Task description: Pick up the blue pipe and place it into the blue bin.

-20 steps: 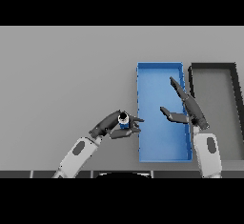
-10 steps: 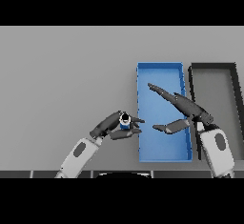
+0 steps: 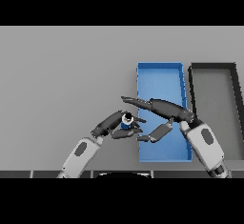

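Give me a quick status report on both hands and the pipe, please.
Left hand shut on blue pipe, just left of blue bin. Right hand open, reaching over bin toward pipe. Nothing blocking.

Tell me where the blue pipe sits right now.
In the head view the blue pipe is held in the left hand, just left of the blue bin, with the right hand reaching in over it.

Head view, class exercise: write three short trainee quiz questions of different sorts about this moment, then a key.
1. True or false: the blue pipe lies inside the blue bin.
2. Which hand holds the pipe? A) left hand B) right hand
3. What stands right of the blue bin?

Key:
1. False; it is just left of the bin's edge.
2. A.
3. A dark bin.
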Tool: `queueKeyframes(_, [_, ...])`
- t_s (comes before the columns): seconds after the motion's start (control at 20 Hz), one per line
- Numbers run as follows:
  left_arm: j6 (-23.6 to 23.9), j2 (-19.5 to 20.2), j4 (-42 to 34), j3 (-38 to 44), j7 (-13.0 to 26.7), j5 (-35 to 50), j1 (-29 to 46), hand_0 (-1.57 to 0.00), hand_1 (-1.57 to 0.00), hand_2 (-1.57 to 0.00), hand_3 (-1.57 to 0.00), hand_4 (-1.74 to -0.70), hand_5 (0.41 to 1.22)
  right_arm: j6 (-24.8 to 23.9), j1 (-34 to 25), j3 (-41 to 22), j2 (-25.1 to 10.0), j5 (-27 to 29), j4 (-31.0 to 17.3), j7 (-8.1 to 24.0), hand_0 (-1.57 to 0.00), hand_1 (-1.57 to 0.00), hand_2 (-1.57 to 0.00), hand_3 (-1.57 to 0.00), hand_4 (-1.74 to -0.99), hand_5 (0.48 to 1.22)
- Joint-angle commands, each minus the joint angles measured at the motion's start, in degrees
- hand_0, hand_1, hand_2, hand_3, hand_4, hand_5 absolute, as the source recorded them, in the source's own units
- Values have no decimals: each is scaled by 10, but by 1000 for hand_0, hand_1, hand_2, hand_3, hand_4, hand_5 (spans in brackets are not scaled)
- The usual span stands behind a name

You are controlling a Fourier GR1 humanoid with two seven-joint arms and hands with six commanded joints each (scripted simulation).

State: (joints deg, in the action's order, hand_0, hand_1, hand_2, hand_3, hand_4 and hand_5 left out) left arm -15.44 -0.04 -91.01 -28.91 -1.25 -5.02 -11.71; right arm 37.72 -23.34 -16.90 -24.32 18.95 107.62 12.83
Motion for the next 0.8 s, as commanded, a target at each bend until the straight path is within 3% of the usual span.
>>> queueKeyframes(0.0, [-2,-5,1,0,-1,-2,-1,-1571,-1571,-1571,-1571,-1473,1221,6,-10,-4,2,2,-5,0,1,1,1,1,-1209,517])
queueKeyframes(0.2, [-34,-5,5,14,-20,17,1,-1571,-1571,-1571,-1571,-1474,1221,11,-57,-33,38,10,-35,35,1,1,1,1,-1194,514])
queueKeyframes(0.3, [-42,-14,13,18,-7,17,-4,-1571,-1571,-1571,-1571,-1459,1221,16,-76,-44,57,5,-53,39,1,1,-1,1,-1208,512])
queueKeyframes(0.45, [-50,-18,14,27,-20,14,-3,-1571,-1571,-1571,-1571,-1460,1221,24,-91,-57,70,10,-64,50,-24,-108,-130,-49,-1222,517])
queueKeyframes(0.5, [-46,-18,15,28,-8,8,-2,-1571,-1571,-1571,-1571,-1515,1221,23,-100,-63,80,11,-72,61,-166,-241,-249,-143,-1255,519])
queueKeyframes(0.55, [-48,-22,14,24,4,6,6,-1571,-1571,-1541,-1304,-1560,1221,23,-109,-60,83,8,-80,61,-398,-437,-428,-307,-1303,520])
queueKeyframes(0.6, [-51,-23,8,28,23,10,10,-1571,-1571,-1528,-1139,-1596,1221,28,-109,-62,86,1,-88,55,-630,-652,-657,-504,-1383,523])
queueKeyframes(0.75, [-55,-28,18,36,7,4,-2,-1571,-1571,-1549,-1228,-1667,1221,25,-109,-70,102,-1,-93,40,-1089,-1101,-1103,-896,-1537,600])
